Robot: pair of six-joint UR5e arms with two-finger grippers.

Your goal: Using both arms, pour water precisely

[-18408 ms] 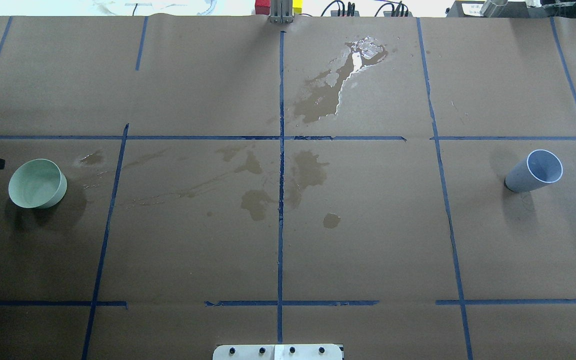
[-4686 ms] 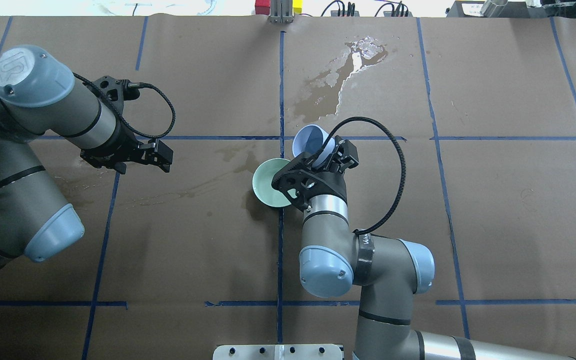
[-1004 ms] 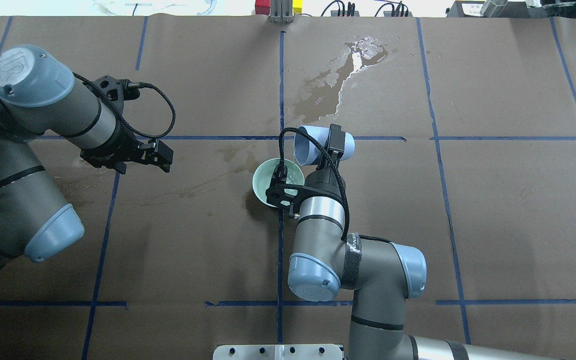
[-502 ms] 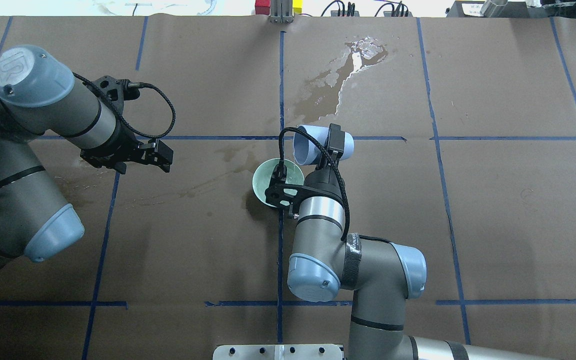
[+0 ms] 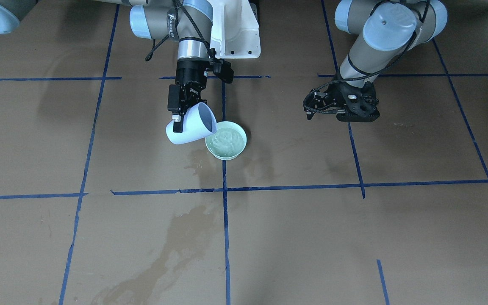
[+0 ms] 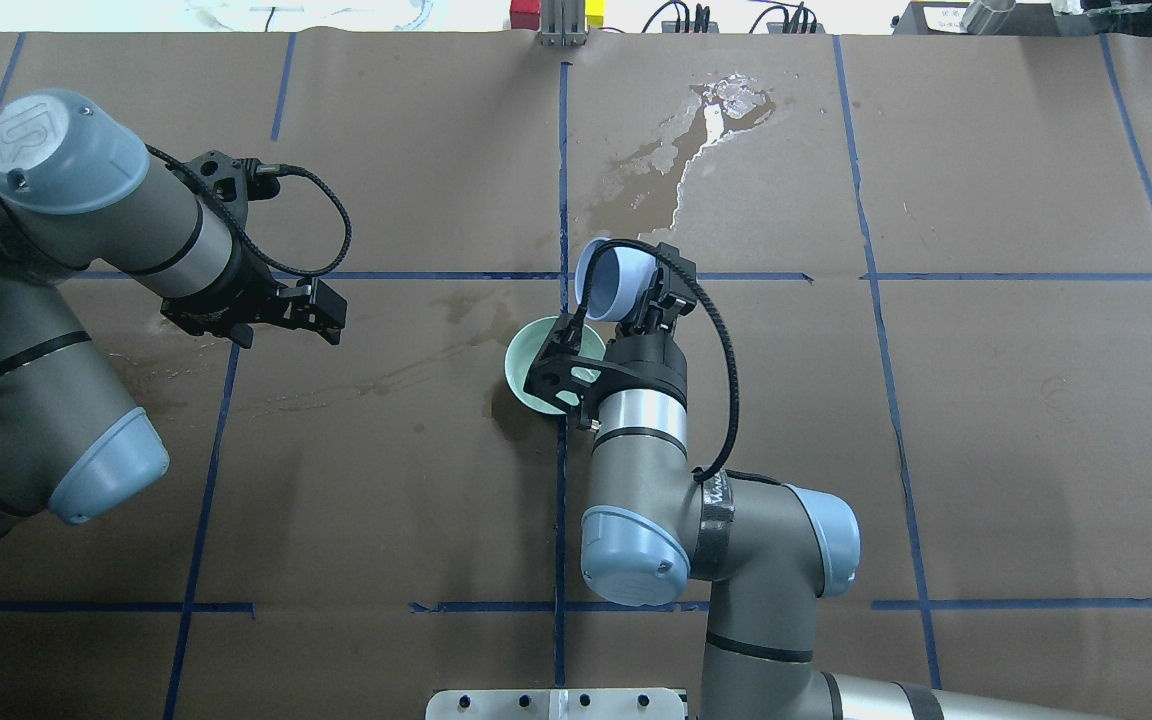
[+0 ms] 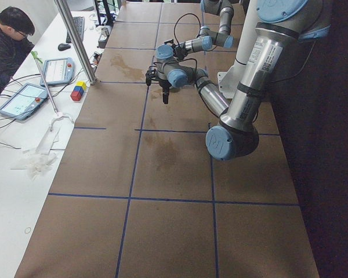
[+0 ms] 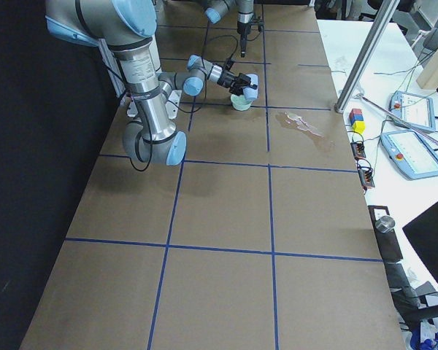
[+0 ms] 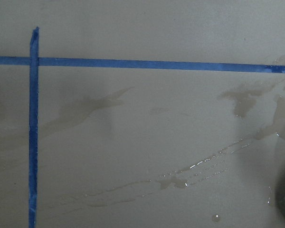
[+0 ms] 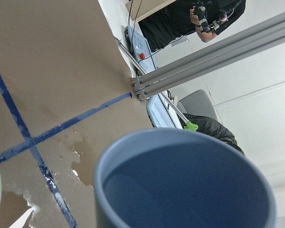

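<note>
My right gripper (image 5: pixel 179 115) (image 6: pixel 652 292) is shut on a pale-blue cup (image 5: pixel 191 126) (image 6: pixel 614 279). It holds the cup tilted, mouth toward a green bowl (image 5: pixel 226 142) (image 6: pixel 524 365) just beside and below it. The bowl stands at the table's middle and holds rippling water. The right wrist view looks into the cup (image 10: pixel 180 180); it appears empty inside. My left gripper (image 5: pixel 310 111) (image 6: pixel 332 314) hovers low over bare paper well to the bowl's left, open and empty. The left wrist view shows only wet paper and tape.
Brown paper with a blue tape grid (image 6: pixel 563 180) covers the table. Wet stains lie around the bowl (image 5: pixel 193 163) and a shiny spill sits at the far centre (image 6: pixel 681 165). The white pedestal (image 5: pixel 235 34) is at the near edge. An operator (image 7: pixel 6 40) sits at the table's far side.
My right wrist has rotated, swinging the cup from lying level over the bowl back toward upright, so its mouth now faces only partly up. The left arm has not moved.
</note>
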